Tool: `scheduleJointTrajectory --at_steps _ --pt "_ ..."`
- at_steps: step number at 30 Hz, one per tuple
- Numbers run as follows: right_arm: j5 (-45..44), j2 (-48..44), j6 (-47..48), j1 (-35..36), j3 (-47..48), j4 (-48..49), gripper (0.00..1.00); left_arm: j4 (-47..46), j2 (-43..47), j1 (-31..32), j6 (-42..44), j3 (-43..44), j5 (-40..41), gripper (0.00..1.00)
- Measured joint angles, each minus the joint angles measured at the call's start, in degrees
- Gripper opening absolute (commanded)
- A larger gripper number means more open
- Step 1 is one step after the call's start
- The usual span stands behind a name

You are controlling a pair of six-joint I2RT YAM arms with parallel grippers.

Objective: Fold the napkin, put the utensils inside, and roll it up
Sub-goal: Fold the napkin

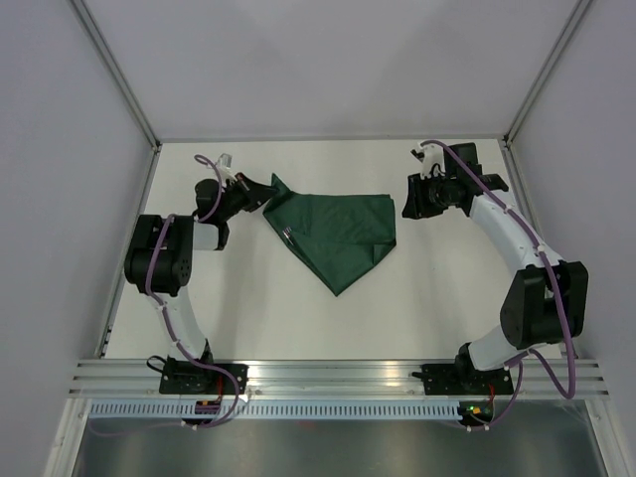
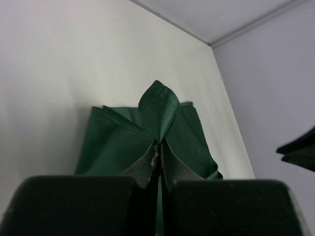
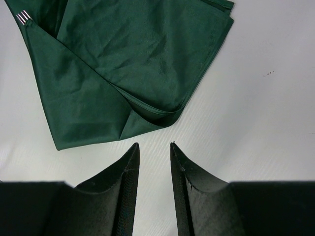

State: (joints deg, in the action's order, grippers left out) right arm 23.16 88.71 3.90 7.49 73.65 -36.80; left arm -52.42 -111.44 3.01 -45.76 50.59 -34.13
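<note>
While pale walls [image 1: 60, 149] enclose the white table [image 1: 248, 318], left jaws clamp the napkin [image 1: 338, 234] corner; right jaws stand apart.

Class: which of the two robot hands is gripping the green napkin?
The left hand, shut on a corner of the napkin; the right hand is open, touching nothing, just off the cloth.

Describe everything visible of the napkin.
The napkin is thin dark green cloth, faintly creased, folded in layers into a rough triangle pointing toward the near edge. It lies mid-table. Its left corner is lifted, pinched in the shut left gripper. Silvery fork tines poke out of a fold at its left edge. The open right gripper sits just off its right corner, not touching.
</note>
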Motion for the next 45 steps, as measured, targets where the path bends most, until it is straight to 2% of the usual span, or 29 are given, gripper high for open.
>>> scheduleJointTrajectory --at_steps 7,14,26,35,39,42,45 --pt "-1.2 0.9 0.4 1.4 0.0 0.0 0.37 -5.1 0.5 7.0 0.8 -0.3 -11.5 0.02" --pt "-1.6 1.2 0.5 1.8 0.0 0.0 0.37 -1.0 2.4 13.9 6.4 -0.3 -17.5 0.02" --pt "-2.6 1.4 0.7 3.1 0.0 0.0 0.37 14.6 4.1 21.4 20.6 -0.5 -18.3 0.02" --pt "-3.4 2.6 0.9 4.2 0.0 0.0 0.37 20.7 4.2 24.4 26.5 -4.2 -14.6 0.03" --pt "-3.7 3.0 0.9 4.7 0.0 0.1 0.37 21.3 4.3 25.0 27.6 -6.5 -12.3 0.11" --pt "-3.9 3.2 1.0 5.2 0.0 0.1 0.36 22.1 4.3 25.6 28.2 -7.3 -10.8 0.27" --pt "-4.0 3.3 1.1 5.8 0.0 0.1 0.36 22.4 5.0 26.3 28.5 -7.8 -9.6 0.32"
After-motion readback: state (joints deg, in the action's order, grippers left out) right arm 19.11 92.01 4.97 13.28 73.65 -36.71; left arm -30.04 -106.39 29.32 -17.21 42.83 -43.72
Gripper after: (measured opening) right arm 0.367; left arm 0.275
